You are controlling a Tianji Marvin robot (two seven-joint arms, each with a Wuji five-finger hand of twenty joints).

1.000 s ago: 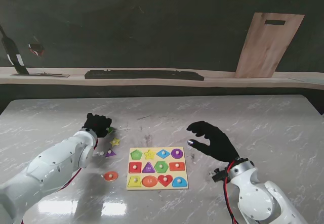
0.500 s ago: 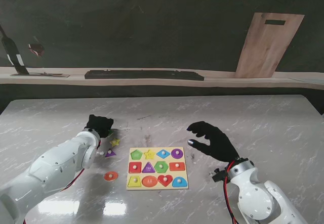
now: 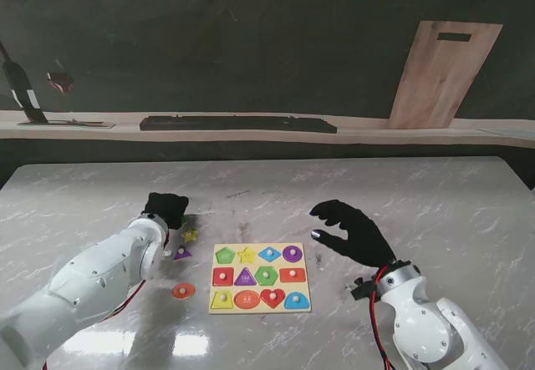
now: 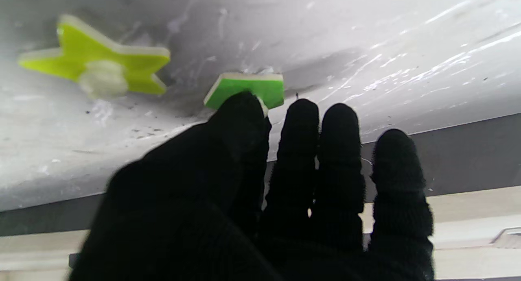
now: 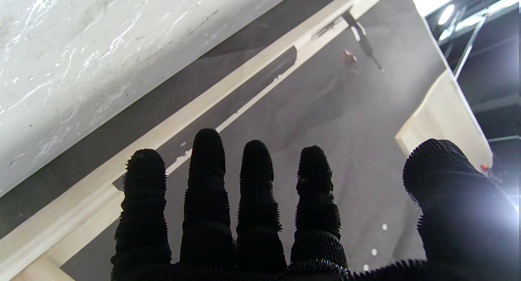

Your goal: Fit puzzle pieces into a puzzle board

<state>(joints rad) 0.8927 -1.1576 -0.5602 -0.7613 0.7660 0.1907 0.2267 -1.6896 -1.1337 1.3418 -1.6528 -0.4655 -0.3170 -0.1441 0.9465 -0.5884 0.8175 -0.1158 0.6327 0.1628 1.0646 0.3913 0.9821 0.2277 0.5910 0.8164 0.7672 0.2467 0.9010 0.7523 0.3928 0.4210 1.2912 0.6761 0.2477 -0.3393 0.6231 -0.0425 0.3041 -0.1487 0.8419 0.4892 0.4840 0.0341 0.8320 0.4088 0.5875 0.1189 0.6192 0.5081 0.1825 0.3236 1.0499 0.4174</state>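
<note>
left hand (image 4: 260, 183) is set over the green piece (image 4: 248, 90) left of the board (image 3: 259, 276), fingertips around its knob for a pickup, grip not confirmed | star (image 4: 95, 63) beside it | right hand (image 3: 351, 232) held open, empty, right of the board

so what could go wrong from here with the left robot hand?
1. The left robot hand reaches the green piece with thumb and index finger closed around its knob; a loose pinch may slide it across the glossy table rather than lift it.
2. The yellow star lies close beside it, so it could be nudged away.
3. In the stand view the hand hides the green piece, so alignment rests on the wrist view.
</note>
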